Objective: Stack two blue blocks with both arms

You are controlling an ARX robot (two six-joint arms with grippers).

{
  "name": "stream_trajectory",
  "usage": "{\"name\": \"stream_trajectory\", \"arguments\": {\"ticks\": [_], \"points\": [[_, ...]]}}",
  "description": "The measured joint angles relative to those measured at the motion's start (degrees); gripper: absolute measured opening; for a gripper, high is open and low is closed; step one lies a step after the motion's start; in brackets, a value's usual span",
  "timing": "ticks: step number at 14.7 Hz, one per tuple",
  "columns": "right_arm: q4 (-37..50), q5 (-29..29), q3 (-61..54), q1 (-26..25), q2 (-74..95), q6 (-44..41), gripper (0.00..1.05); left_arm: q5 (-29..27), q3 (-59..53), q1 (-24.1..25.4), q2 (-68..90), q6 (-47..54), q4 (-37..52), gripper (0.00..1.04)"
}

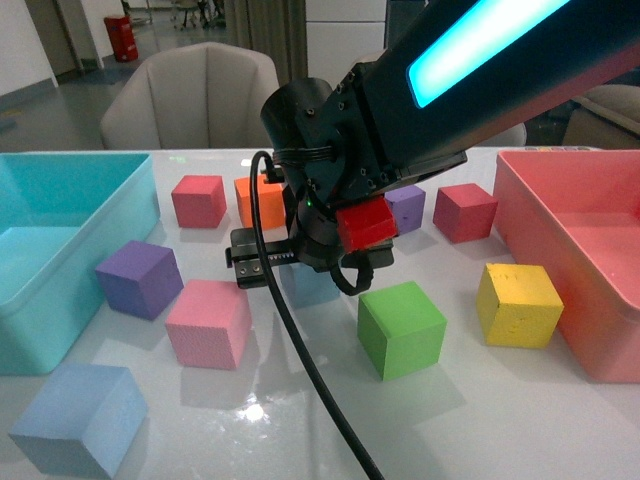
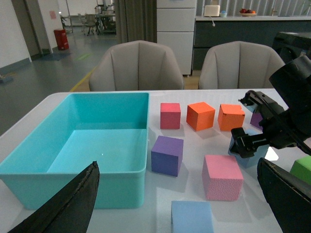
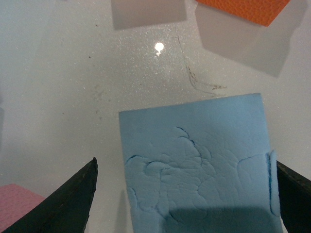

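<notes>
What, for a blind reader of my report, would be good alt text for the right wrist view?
A pale blue block with a creased top face sits on a glossy white table between the two dark fingers of the right pincer, which is open around it. Parts of an orange block and a pink block show at the picture's edges.

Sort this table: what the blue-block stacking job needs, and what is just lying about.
For the job: front blue block; middle blue block, under the open right gripper; open left gripper.

Lying about: teal bin; pink bin; near purple block; far purple block; pink block; green block; yellow block; left red block; right red block; orange block; second orange block.
</notes>
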Motion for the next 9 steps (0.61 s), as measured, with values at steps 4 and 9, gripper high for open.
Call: {"name": "stream_trajectory", "arguments": {"ticks": [4,9], "points": [[3.93,1.01,-4.81,0.00,-7.63,0.26,0.98,0.00,0.00,-0.02,0.00,0.00,-0.04,0.98],[23.61,4.28,-26.38,-0.44,-28.87,-1.77,0.98,0.00,0.00,-0.02,0.00,0.00,-0.02,0.98]]}}
